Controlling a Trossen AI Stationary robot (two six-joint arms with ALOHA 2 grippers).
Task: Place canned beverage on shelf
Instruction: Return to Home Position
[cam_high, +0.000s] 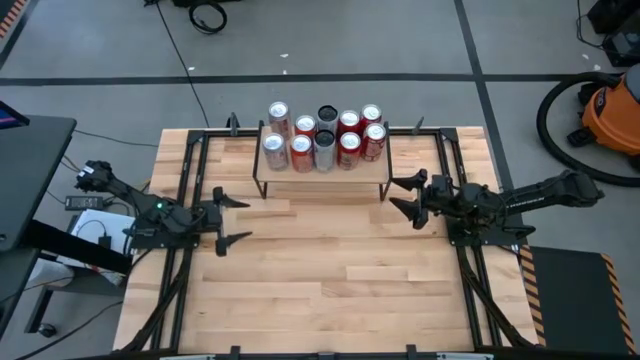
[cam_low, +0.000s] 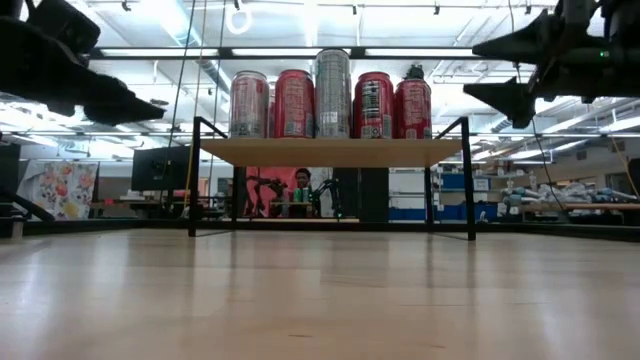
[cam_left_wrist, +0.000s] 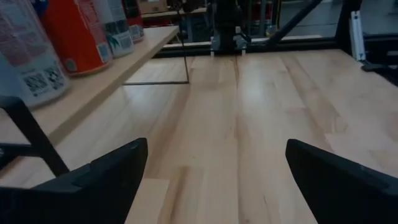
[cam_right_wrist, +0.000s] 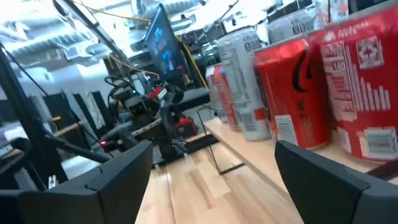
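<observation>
With the cans standing together on the shelf at the far side of the worktop, the left gripper and right gripper, both with fingers spread and empty, should pull back level, keeping clear of the shelf's legs

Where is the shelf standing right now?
In the high view, the shelf stands centred at the table's top edge, between the two arms, loaded with soda cans; the right tool hovers just off its right end.
</observation>
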